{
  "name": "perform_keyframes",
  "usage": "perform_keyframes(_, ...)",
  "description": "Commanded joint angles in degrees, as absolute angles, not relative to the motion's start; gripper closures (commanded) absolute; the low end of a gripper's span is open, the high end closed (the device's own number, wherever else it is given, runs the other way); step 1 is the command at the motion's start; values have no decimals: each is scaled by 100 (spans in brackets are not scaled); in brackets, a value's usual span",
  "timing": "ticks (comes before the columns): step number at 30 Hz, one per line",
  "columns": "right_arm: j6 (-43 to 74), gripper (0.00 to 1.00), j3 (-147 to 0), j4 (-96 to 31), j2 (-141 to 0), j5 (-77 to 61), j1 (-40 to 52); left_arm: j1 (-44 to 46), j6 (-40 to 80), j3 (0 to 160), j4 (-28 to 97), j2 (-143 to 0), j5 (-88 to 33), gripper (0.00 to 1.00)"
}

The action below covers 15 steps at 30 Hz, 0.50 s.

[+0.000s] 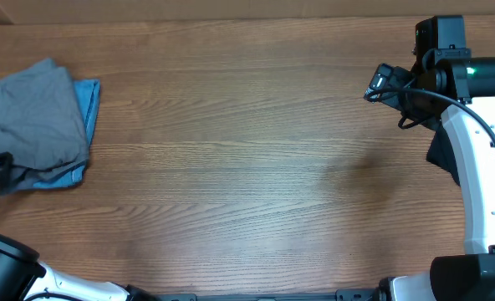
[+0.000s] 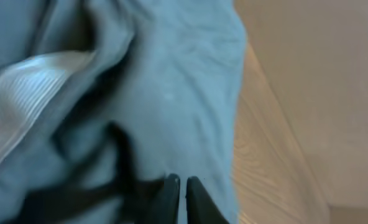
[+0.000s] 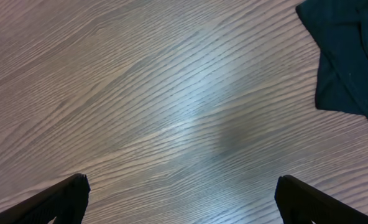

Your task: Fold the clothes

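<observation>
Where they bunch, grey clothes [image 1: 32,113] lie wrinkled.

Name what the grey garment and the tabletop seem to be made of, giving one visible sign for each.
Grey garment: probably thin soft cloth, matte; it lies in loose folds.
Tabletop: wood or wood-look laminate, slight sheen; streaky grain lines.
</observation>
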<state>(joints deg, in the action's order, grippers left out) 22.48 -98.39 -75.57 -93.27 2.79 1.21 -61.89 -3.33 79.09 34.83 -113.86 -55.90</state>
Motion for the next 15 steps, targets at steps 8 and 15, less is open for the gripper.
perform_keyframes(8, 2276, 0, -9830, -7533, -9334, 266, 115, -6215, 1291, 6884, 2810, -11504, -3409, 96)
perform_keyframes(15, 2276, 0, -9830, -7533, -9334, 266, 115, -6241, 1562, 7032, 3057, -11222, -4434, 96)
